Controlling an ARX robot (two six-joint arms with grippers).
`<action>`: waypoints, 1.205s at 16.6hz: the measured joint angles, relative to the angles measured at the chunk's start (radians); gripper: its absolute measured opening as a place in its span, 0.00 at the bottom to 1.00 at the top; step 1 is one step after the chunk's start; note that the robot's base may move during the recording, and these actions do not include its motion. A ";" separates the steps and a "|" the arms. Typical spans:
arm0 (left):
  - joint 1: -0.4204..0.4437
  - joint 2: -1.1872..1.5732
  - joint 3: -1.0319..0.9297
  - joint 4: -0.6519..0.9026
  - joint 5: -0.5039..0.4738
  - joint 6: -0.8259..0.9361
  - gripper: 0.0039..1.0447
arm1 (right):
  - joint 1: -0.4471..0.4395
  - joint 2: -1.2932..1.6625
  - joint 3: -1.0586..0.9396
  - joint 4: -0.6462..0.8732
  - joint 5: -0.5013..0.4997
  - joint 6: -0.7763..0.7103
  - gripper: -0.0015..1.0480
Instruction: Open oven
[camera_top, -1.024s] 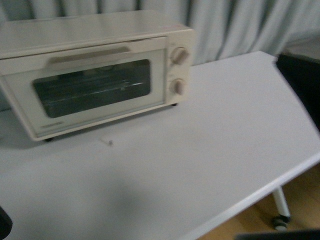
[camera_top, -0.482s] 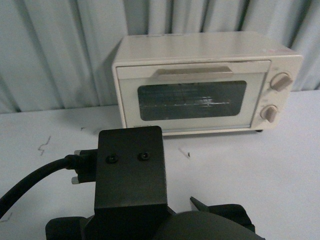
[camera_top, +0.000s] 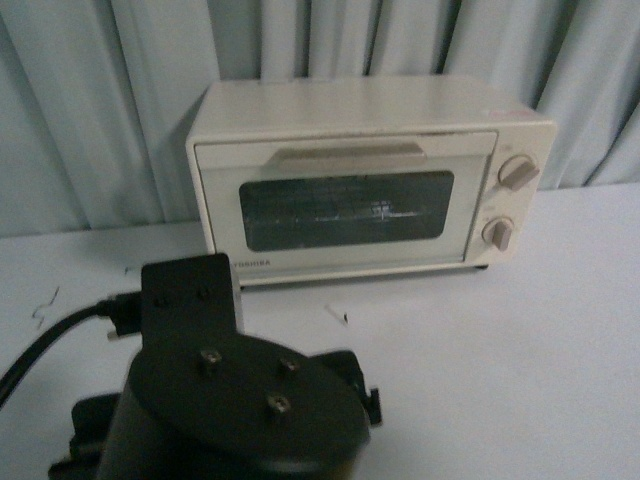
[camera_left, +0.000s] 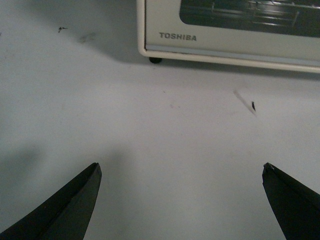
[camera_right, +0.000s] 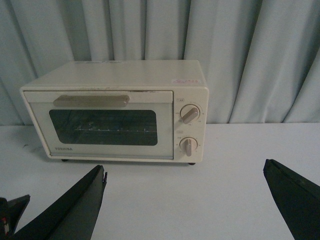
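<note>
You had the oven (camera_top: 370, 180), a small cream-white Toshiba box, standing upright at the back of the counter (camera_top: 520, 330). Its glass-windowed door (camera_top: 345, 205) was shut, with the bar handle (camera_top: 350, 153) along its top edge. Two round knobs (camera_top: 518, 174) sat one above the other beside it, and a wire rack (camera_top: 340, 212) showed dimly through the glass.

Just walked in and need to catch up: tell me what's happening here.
A two-armed robot faces a cream oven on a white table. Its door is shut and nothing touches the handle. The left gripper and right gripper are open and empty, short of the oven; opening has not begun.
</note>
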 joint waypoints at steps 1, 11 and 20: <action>0.043 0.033 0.004 0.068 0.035 0.016 0.94 | 0.000 0.000 0.000 -0.001 0.000 0.000 0.94; 0.248 0.105 0.000 0.168 0.422 -0.048 0.94 | 0.000 0.000 0.000 0.000 0.001 0.000 0.94; 0.187 0.176 0.048 0.151 0.364 -0.386 0.94 | 0.000 0.000 0.000 0.000 0.001 0.000 0.94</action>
